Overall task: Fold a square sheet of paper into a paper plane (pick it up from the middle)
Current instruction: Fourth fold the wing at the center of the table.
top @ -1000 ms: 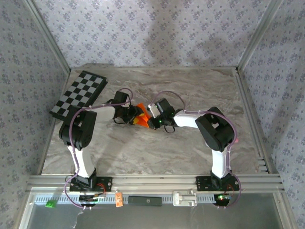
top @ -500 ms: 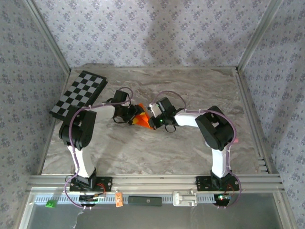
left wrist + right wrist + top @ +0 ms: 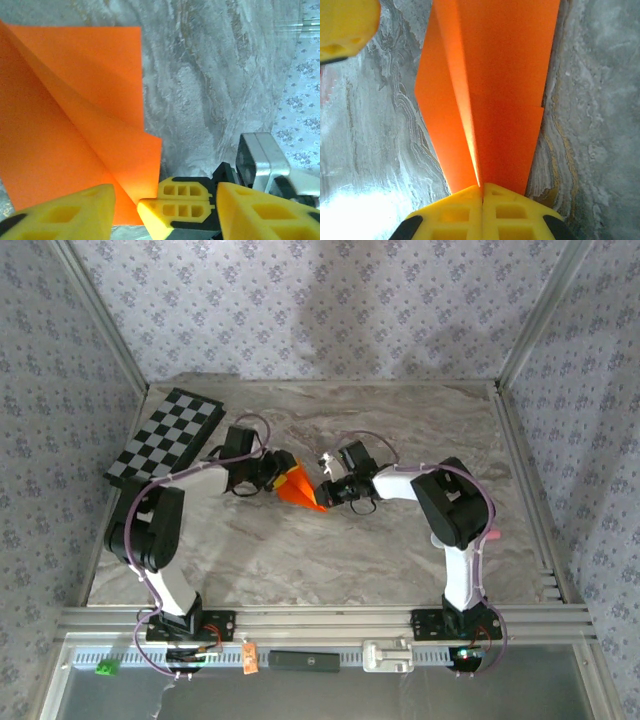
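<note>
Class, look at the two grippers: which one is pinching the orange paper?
The right gripper: its yellow fingers are pressed shut on the orange paper at its folded end. The left gripper has its fingers standing apart.

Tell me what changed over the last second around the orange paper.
The left arm swung its elbow out to the left and the left tool lifted, uncovering more of the orange paper. The right tool closed and now pinches the paper's edge. The left tool stands open. The paper stayed mid-table; the checkerboard did not move.
</note>
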Robot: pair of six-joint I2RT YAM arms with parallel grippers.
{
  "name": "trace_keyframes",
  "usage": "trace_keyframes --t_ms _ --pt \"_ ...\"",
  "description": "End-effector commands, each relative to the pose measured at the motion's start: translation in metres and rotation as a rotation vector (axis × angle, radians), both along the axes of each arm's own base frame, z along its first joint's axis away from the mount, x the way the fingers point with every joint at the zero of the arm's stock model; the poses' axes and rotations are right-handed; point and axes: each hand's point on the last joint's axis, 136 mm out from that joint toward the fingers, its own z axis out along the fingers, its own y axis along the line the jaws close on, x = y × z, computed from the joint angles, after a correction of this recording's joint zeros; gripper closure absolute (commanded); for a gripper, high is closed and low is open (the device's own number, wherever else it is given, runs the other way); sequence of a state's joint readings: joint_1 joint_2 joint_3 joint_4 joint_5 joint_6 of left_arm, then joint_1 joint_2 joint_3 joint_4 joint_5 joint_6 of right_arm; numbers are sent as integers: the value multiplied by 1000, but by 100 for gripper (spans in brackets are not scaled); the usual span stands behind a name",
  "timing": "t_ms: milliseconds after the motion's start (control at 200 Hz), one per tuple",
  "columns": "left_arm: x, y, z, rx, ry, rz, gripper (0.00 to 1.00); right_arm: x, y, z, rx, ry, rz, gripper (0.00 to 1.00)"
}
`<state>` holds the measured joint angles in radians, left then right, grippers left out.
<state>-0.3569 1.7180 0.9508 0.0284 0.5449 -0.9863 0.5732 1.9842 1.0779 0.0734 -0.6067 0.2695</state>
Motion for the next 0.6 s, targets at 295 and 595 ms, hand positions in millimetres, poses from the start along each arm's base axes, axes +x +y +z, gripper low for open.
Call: trace_keyframes --t_ms 295,595 --pt "0 -31 -11 -44 -21 -84 71 -4 -5 -12 29 91 -29 94" --pt "3 -38 -17 -56 -5 -95 76 -3 -8 -15 18 94 -37 91"
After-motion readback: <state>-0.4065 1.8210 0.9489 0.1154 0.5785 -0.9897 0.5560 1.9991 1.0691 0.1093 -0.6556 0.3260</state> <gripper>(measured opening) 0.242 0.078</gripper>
